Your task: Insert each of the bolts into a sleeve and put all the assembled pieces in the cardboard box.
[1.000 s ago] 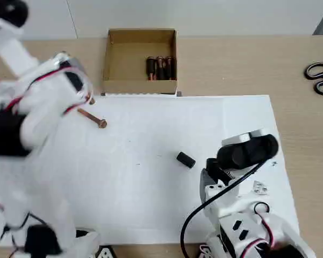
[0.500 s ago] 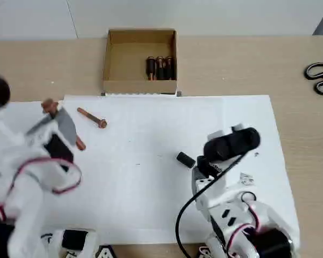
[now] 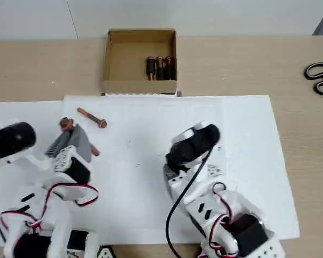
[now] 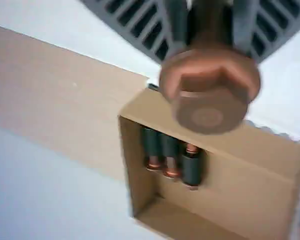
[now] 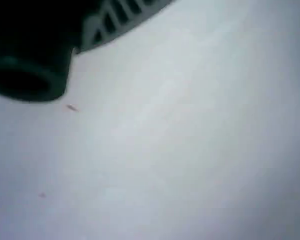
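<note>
Bolt is pinched in left end effector, tip slanted toward right arm | sleeve is seen by right end effector, grip cannot be told.

The desk is pale tan wood, and the sheet over it is plain white. The cardboard box at the far side is brown; the assembled pieces in it are black with copper ends. The bolt in the left tool is copper, like the loose bolt just beyond it; that tool is grey with a slatted pattern. The sleeve is black. The left arm and right arm are white with black motors and red and black wires. The scissors at the far right have black handles.
</note>
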`<state>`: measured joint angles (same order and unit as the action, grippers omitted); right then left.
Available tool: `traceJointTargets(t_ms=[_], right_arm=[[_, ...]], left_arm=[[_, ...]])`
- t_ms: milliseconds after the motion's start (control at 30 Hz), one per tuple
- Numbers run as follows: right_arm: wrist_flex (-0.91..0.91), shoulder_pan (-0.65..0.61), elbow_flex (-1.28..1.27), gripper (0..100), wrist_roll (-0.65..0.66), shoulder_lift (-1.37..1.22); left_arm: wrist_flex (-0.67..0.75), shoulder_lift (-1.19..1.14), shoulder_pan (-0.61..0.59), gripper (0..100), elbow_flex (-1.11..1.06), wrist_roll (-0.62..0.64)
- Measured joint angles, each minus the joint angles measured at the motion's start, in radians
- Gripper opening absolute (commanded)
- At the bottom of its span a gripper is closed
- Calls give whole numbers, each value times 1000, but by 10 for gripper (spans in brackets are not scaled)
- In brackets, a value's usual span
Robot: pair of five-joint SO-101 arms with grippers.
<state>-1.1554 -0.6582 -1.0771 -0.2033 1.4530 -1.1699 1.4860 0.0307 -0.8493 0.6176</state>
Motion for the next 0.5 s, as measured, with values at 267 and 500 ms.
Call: traceJointTargets(t_ms=[267, 500], right_arm=[[181, -144, -106, 2, 38, 0], [319, -216, -175, 2, 152, -2]], left_arm=[[143, 130, 141, 6, -160, 107], [149, 226, 219, 6, -245, 107]])
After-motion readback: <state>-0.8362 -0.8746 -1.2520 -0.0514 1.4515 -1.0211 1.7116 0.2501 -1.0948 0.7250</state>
